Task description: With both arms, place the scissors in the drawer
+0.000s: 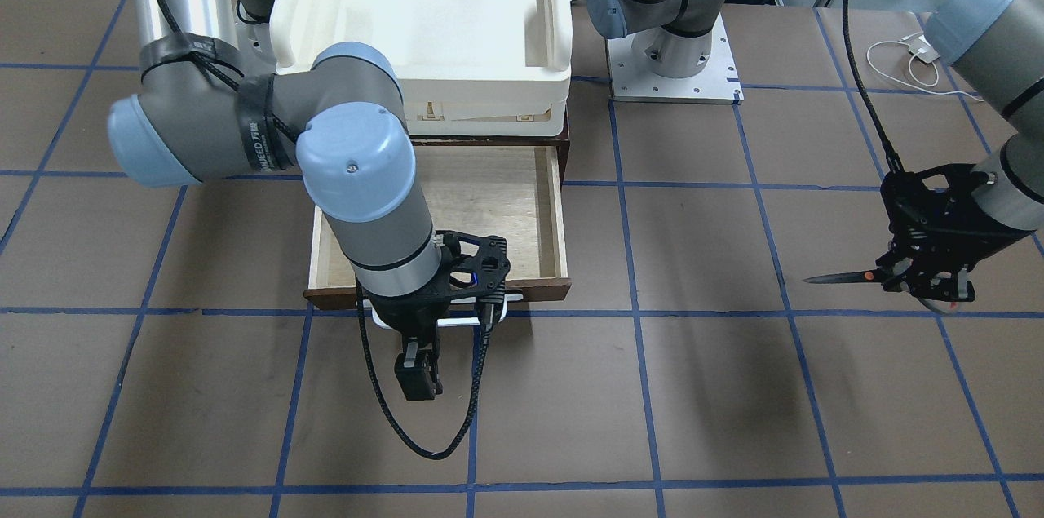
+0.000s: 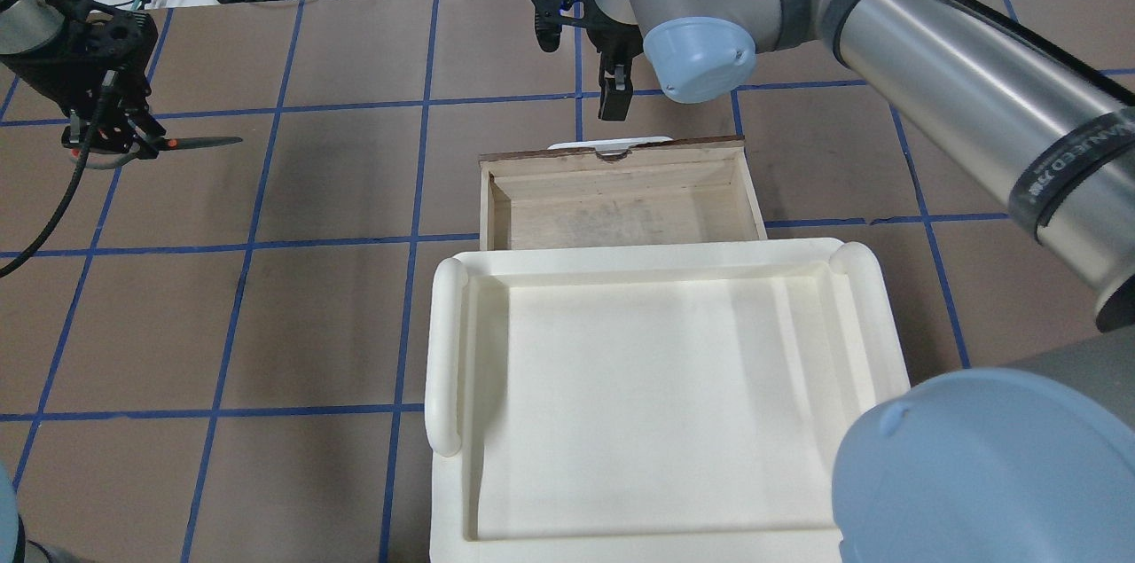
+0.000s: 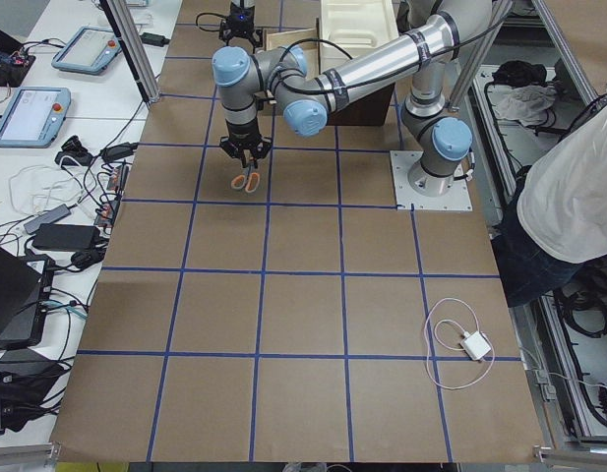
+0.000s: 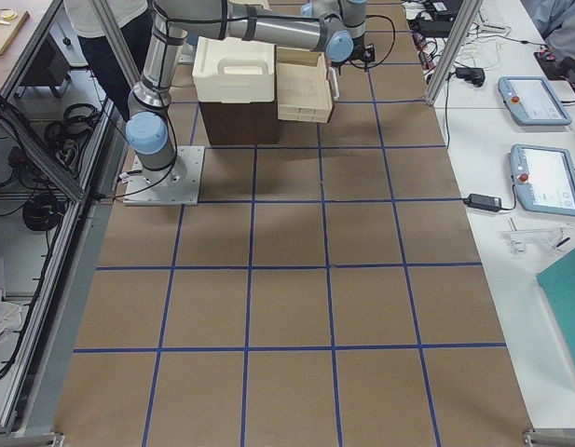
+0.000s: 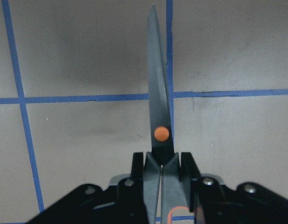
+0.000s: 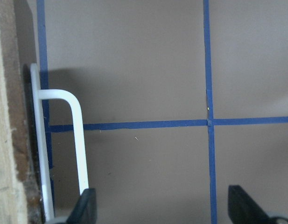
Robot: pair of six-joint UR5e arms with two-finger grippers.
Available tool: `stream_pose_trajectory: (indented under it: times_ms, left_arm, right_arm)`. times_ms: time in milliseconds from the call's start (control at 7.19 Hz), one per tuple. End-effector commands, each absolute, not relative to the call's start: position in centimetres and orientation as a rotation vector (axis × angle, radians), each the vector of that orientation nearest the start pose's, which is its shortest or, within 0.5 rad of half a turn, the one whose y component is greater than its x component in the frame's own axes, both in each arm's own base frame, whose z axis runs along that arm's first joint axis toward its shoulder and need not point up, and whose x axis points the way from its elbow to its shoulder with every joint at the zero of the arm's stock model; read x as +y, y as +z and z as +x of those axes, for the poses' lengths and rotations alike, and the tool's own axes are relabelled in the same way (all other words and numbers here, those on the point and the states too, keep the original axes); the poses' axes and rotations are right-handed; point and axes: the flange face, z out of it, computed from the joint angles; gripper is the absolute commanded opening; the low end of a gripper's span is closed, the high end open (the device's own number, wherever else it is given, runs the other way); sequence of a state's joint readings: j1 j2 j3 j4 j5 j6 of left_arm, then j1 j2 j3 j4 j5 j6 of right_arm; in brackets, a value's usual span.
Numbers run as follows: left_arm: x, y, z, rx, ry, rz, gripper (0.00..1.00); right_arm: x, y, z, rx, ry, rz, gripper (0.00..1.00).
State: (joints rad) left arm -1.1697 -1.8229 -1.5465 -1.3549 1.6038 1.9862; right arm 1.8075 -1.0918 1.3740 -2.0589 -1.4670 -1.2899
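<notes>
My left gripper is shut on the scissors, near the pivot. It holds them above the brown table, far off to the side of the drawer. The dark blades and orange pivot dot show in the left wrist view; the blades are closed and point toward the drawer. The drawer is pulled open, and its pale inside holds nothing. My right gripper is open just in front of the drawer's white bar handle. The handle lies beside one finger.
A cream-white plastic tray sits on top of the cabinet behind the drawer. A white charger and cable lie near the left arm's base. A person stands beside the table behind the robot.
</notes>
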Motion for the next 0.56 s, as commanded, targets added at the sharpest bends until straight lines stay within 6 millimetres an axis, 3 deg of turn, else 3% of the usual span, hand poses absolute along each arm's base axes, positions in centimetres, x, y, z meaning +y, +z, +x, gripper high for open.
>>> stream_pose_trajectory:
  times_ms: [0,417]
  left_arm:
    - [-59.0,39.4,9.2,-2.231,-0.028,-2.225,0.0]
    - [-59.4,40.5,1.4,-2.282,0.048,-2.167,0.0]
  right_arm:
    - [-61.6,41.0,26.5,2.284,-0.323,-2.093,1.0]
    - [-58.7,46.4,19.6,2.371,-0.223,-1.958,1.0]
